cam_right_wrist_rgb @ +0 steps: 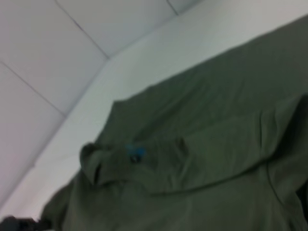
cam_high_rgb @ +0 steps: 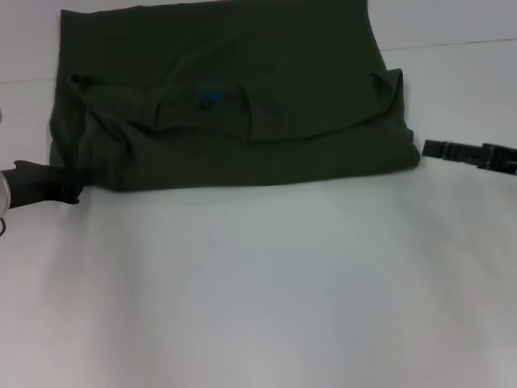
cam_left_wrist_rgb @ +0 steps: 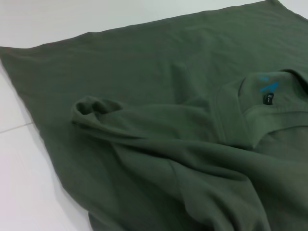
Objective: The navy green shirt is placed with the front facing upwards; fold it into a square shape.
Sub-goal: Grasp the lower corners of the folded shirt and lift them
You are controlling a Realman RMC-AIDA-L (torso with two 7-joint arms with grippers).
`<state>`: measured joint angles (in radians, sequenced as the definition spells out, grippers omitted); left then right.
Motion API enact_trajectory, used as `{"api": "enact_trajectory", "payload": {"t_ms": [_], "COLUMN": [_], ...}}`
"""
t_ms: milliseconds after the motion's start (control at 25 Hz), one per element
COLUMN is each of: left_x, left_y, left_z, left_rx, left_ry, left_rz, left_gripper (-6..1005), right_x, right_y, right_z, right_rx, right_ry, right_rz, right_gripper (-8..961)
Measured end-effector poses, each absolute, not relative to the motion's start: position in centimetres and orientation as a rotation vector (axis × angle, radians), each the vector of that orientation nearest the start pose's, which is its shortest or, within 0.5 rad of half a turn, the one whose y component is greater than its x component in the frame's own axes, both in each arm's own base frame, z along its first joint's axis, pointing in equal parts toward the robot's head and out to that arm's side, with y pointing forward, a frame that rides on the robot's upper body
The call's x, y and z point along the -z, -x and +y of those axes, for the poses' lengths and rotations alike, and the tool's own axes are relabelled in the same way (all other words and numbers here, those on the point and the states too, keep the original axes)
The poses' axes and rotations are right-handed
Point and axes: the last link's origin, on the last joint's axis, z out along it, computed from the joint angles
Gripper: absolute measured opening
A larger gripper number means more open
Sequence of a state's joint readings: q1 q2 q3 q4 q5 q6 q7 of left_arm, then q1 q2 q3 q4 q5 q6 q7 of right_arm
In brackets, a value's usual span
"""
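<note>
The navy green shirt lies folded across the far part of the white table, its upper half doubled over the lower half. The collar with its small blue print faces up near the middle of the fold. Both wrist views show the same shirt and the blue print. My left gripper sits at the shirt's near left corner, touching the cloth. My right gripper hovers just off the near right corner, a small gap away from the fabric.
Bare white table spreads from the shirt's near edge toward me. A thin seam runs across the table surface at the far right. The left gripper also shows as a dark shape in the right wrist view.
</note>
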<state>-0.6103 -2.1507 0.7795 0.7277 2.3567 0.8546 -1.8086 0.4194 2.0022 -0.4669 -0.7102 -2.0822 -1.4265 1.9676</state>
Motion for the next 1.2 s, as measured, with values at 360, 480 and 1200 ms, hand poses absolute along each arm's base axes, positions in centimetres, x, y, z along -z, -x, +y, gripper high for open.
{"api": "enact_trajectory", "payload": {"t_ms": [360,480,1200], "left_x": [1.2,1.3,1.1], "left_y": [29.6,29.5,29.2], "left_z": [40.1,40.1,40.2], "left_rx": [0.079,0.080,0.084], "left_ry": [2.262,2.270,2.285], "left_rz": [-0.903,-0.901,-0.894], "left_gripper": [47,47,48], "right_x": [-6.7,-6.9,-4.8], "right_y": [-34.0,-33.9,-34.0], "right_z": [34.0,34.8,37.6], "right_rx": [-0.629,-0.620,-0.426], "right_ry": [2.097,2.072,2.005], "right_rz": [1.482,1.475,1.482], "right_gripper": [763,763,761]}}
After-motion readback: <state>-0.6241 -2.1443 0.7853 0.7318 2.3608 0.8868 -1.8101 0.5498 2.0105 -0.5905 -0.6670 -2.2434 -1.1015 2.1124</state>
